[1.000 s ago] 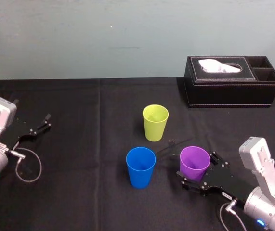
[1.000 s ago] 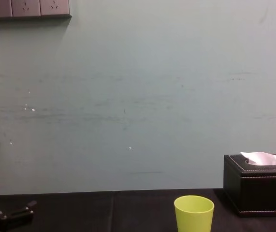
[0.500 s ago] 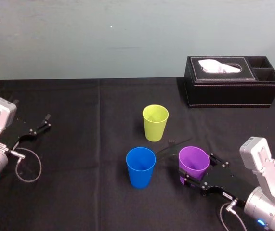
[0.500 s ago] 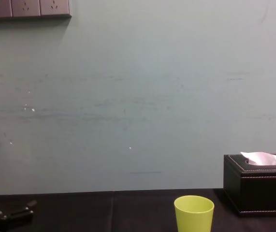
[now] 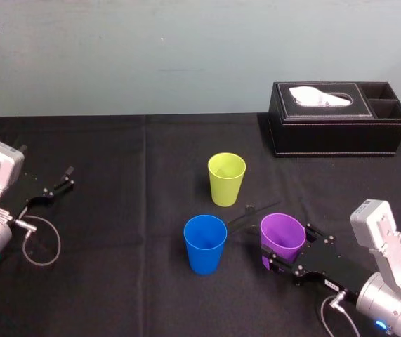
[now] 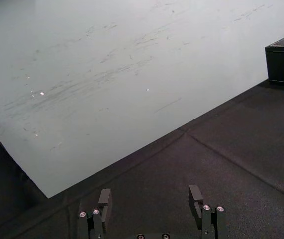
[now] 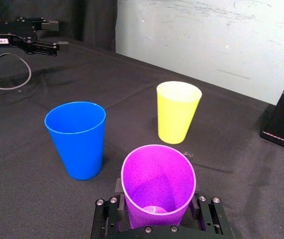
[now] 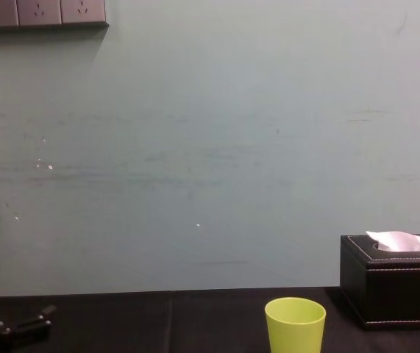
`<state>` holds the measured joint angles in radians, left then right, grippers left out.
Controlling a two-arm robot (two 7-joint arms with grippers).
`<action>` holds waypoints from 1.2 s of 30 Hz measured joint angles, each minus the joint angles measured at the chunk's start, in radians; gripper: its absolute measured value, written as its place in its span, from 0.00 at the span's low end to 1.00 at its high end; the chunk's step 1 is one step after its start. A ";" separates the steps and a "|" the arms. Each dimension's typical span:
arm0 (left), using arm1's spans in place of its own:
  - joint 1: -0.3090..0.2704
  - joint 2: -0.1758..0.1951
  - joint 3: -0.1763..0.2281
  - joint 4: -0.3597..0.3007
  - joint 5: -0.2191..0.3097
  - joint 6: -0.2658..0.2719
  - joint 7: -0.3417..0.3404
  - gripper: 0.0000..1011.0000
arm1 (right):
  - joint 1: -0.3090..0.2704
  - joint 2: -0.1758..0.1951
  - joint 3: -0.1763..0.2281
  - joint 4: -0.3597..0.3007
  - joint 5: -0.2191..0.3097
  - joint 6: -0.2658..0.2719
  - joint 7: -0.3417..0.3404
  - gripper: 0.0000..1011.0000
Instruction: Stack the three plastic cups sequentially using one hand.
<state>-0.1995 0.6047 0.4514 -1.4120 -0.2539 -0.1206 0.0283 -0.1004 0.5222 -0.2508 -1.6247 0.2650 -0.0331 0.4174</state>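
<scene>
Purple cup (image 5: 282, 235) upright on or just above black counter (image 5: 130, 281), cannot tell which; just right of blue cup (image 5: 205, 242), nearer robot than yellow-green cup (image 5: 227, 177). Right gripper (image 5: 286, 251): fingers (image 7: 118, 196) clamped on its lower sides. Left gripper (image 5: 54, 186) idle far left, fingers apart, holding nothing. Black tissue box (image 5: 337, 130) back right.

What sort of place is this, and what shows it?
Likely an indoor robot test room: a black-clothed table, a bare wall with sockets, a tissue box, the right gripper around the purple cup.
</scene>
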 joint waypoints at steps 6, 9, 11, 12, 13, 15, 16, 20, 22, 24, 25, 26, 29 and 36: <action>0.000 0.000 0.000 0.000 0.000 0.000 0.000 1.00 | 0.000 0.000 0.000 0.000 0.000 0.000 0.000 0.72; 0.000 0.000 0.000 0.000 0.000 0.000 0.000 1.00 | 0.000 0.000 0.000 0.000 0.000 0.000 0.000 0.72; 0.000 0.000 0.000 0.000 0.000 0.000 0.000 1.00 | 0.000 0.000 0.000 0.000 0.000 0.000 0.000 0.72; 0.000 0.000 0.000 0.000 0.000 0.000 0.000 1.00 | 0.000 0.000 0.000 0.000 0.000 0.000 0.000 0.72; 0.000 0.000 0.000 0.000 0.000 0.000 0.000 1.00 | 0.000 0.000 0.000 0.000 0.000 0.000 0.000 0.72; 0.000 0.000 0.000 0.000 0.000 0.000 0.000 1.00 | 0.000 0.000 0.000 0.000 0.000 0.000 0.000 0.72; 0.000 0.000 0.000 0.000 0.000 0.000 0.000 1.00 | 0.000 0.000 0.000 0.000 0.000 0.000 0.000 0.72; 0.000 0.000 0.000 0.000 0.000 0.000 0.000 1.00 | -0.002 0.002 0.003 -0.004 0.002 0.008 0.000 0.72; 0.000 0.000 0.000 0.000 0.000 0.000 0.000 1.00 | -0.007 0.011 0.007 -0.019 0.002 0.030 0.000 0.72; 0.000 0.000 0.000 0.000 0.000 0.000 0.000 1.00 | -0.009 0.016 0.010 -0.030 0.004 0.045 0.000 0.72; 0.000 0.000 0.000 0.000 0.000 0.000 0.000 1.00 | -0.009 0.019 0.012 -0.035 0.007 0.052 0.000 0.72; 0.000 0.000 0.000 0.000 0.000 0.000 0.000 1.00 | -0.010 0.021 0.013 -0.041 0.009 0.057 0.000 0.72; 0.000 0.000 0.000 0.000 0.000 0.000 0.000 1.00 | -0.014 0.036 0.025 -0.077 0.023 0.082 0.003 0.72; 0.000 0.000 0.000 0.000 0.000 0.000 0.000 1.00 | -0.001 0.055 0.040 -0.135 0.055 0.119 0.016 0.72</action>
<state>-0.1995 0.6047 0.4514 -1.4120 -0.2539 -0.1205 0.0283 -0.1016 0.5773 -0.2110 -1.7602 0.3202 0.0859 0.4336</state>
